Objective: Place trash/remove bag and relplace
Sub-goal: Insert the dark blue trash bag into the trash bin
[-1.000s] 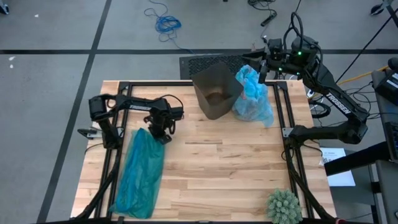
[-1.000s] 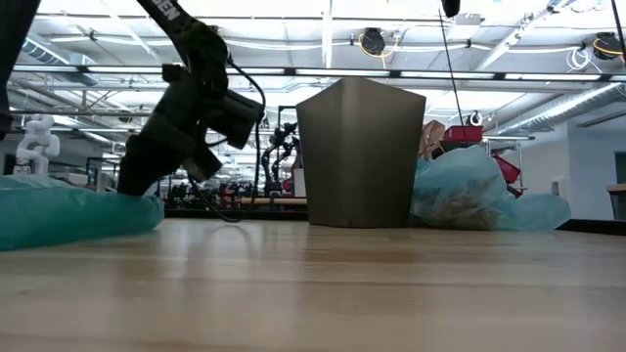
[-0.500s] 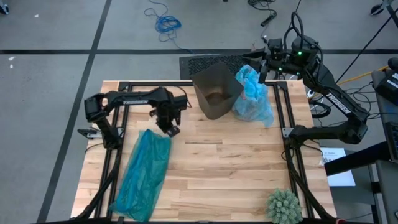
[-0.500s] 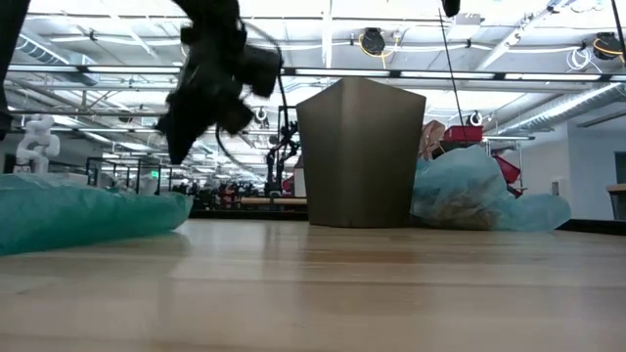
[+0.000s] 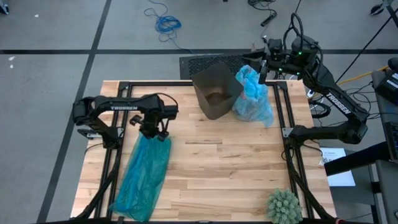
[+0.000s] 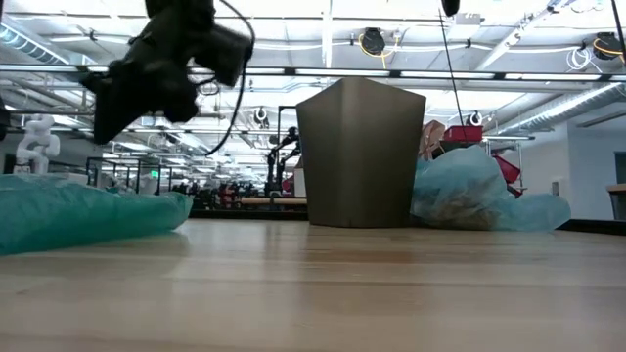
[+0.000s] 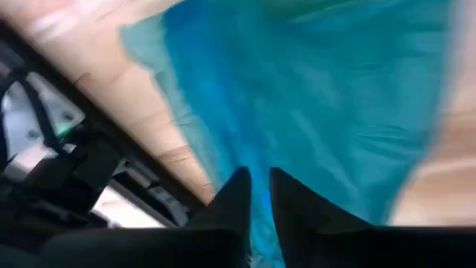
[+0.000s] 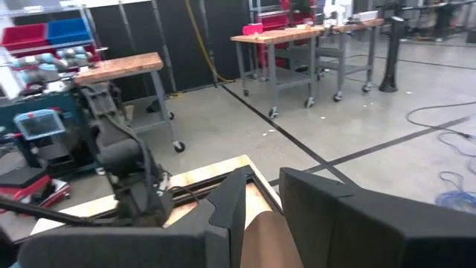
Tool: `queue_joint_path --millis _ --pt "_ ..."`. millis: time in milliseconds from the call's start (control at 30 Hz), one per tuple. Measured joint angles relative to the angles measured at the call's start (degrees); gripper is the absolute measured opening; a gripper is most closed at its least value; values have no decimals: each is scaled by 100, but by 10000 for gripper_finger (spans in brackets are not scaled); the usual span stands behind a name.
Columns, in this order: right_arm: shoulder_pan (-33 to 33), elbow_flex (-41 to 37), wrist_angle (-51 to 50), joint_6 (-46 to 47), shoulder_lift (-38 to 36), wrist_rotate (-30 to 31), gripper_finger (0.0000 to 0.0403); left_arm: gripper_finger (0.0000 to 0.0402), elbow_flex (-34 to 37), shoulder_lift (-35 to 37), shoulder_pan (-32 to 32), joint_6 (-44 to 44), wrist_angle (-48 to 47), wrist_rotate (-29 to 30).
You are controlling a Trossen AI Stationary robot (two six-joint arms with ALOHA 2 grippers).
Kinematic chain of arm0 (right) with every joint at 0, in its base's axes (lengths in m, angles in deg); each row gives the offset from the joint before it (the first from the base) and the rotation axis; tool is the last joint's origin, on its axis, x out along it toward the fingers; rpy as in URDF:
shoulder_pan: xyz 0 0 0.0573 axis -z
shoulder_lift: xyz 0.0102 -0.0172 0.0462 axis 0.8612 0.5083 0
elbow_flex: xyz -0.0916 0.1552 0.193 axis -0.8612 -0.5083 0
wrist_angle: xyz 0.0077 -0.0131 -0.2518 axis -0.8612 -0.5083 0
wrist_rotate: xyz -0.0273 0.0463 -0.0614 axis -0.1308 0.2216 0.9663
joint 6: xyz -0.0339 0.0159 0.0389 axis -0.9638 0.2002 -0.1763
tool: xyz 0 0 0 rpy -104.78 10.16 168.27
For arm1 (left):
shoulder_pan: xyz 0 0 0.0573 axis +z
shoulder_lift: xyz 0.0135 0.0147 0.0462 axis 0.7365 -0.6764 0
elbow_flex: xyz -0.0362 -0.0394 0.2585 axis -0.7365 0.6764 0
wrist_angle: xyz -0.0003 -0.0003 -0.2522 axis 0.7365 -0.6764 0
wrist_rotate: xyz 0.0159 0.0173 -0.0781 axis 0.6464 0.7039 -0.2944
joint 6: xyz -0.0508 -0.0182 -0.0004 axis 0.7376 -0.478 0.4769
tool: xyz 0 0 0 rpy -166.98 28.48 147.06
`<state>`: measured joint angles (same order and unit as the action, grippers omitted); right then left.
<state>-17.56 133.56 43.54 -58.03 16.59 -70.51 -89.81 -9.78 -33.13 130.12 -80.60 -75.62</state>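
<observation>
- the bag (image 5: 253,94), a pale sky-blue liner, sits bunched and full at the far right of the table (image 5: 230,168), touching the right side of the bin (image 5: 216,92); brownish lumps show faintly through it in the low view, probably the trash.
- the bin is a dark, tapered, square-mouthed container, upright, with no liner in it; something brownish lies at its bottom (i cannot tell what).
- the right end effector (image 5: 261,70) hovers over the top knot of the bag; its fingers stand only a narrow gap apart in the right wrist view, and i cannot tell whether any plastic is pinched between them.
- the teal bag (image 5: 142,174), darker green and laid out long and flat along the left side of the table, looks to be the replacement liner.
- the left end effector (image 5: 151,129) is poised just above the teal bag's near-bin end, fingers nearly closed with a thin slit between them and empty.
- risks, as i judge them: the film is thin, slick and crinkly, so a pinch may catch one layer only, or slide off, leaving the mouth shut when it must open over the bin.
- dragging the teal bag could snag it on the black frame rails (image 5: 115,163) beside it.
- the light bin might tip or shift if the full bag is pulled against it.
- a spiky green ball (image 5: 283,206) rests well apart at the near right corner.
</observation>
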Motion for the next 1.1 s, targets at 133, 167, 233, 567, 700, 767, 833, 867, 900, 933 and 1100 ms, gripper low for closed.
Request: queue_joint_path --millis 133,167,233,567,700,767,833,867,900,933,1100 --pt "0 -2 0 -4 0 -69 77 106 476 -1 -9 271 69 161" --pt "0 -2 0 -4 0 -67 77 120 572 1 -9 343 42 166" --pt "2 -2 -2 -2 0 -66 77 143 770 8 -9 404 169 160" --pt "2 -2 0 2 0 -64 77 171 1708 -28 -9 407 1869 -653" --pt "0 -2 2 10 0 -64 77 171 1942 -28 -9 529 1989 -658" --pt "2 -1 2 13 0 -64 77 171 1944 -28 -9 493 1920 -713" --pt "2 -2 2 15 0 -62 77 171 1842 -8 -17 390 1730 -753" --pt "2 -1 2 15 0 -64 77 171 1755 7 -20 386 1602 -755" --pt "2 0 4 15 0 -61 77 171 1658 17 -20 386 1484 -759" --pt "0 -2 4 15 0 -63 77 171 1554 20 -20 395 1347 -756" --pt "2 -2 12 15 0 -61 77 171 1370 21 -10 406 1378 -538"
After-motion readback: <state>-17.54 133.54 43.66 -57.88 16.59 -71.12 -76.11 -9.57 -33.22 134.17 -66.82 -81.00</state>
